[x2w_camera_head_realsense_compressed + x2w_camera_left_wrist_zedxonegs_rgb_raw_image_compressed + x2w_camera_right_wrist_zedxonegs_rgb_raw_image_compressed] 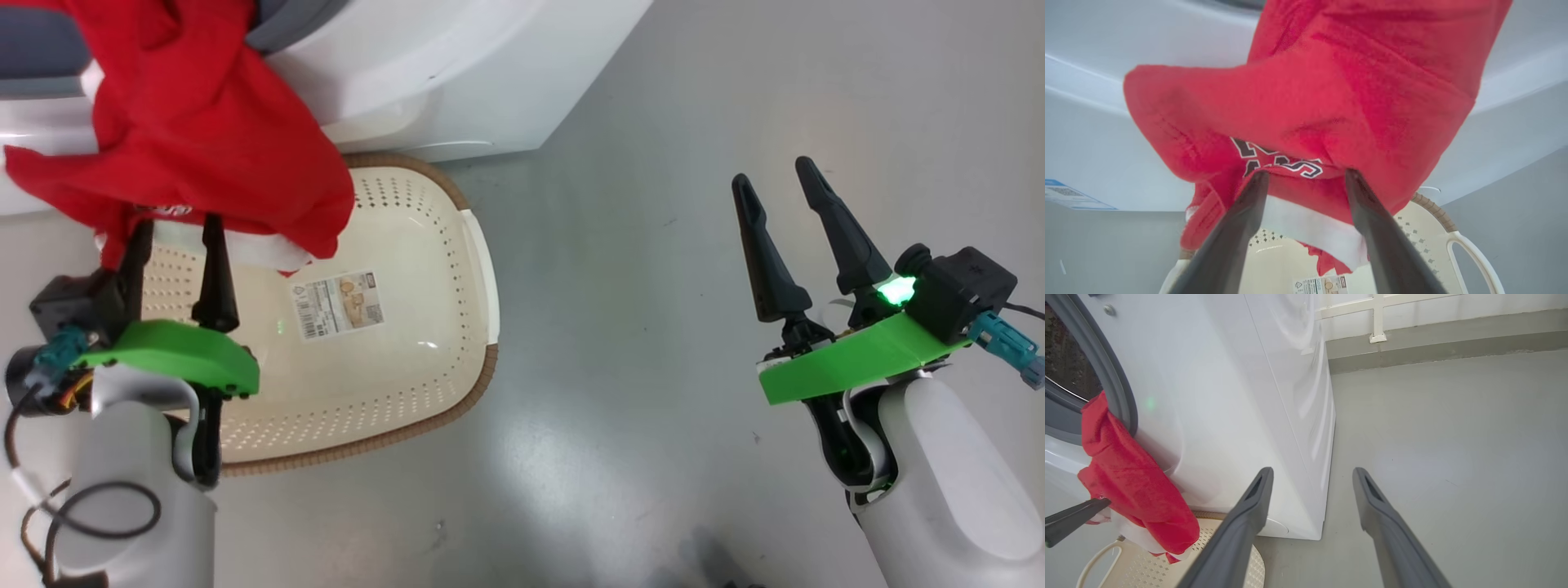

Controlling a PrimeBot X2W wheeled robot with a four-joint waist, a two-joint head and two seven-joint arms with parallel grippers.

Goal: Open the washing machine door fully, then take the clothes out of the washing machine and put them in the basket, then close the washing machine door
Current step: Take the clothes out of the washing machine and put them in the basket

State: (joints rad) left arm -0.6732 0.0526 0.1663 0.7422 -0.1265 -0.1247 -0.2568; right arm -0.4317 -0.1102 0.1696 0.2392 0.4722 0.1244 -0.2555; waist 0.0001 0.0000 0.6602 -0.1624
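Grey floor (637,327) holds the basket (392,367) against the washing machine (457,73), likely so clothes (204,122) draped from its mouth hang over it; left gripper (178,224) spread open at the hem, right gripper (771,171) open, idle.

You see a bright red soft fabric garment (204,122) hanging out of the big white washing machine (457,73) over the cream perforated plastic basket (408,269) with its brown woven rim. Your left gripper (178,233) has its fingers spread, tips at the garment's hem. Your right gripper (771,171) is spread wide over the grey floor (637,245), well apart from the basket.
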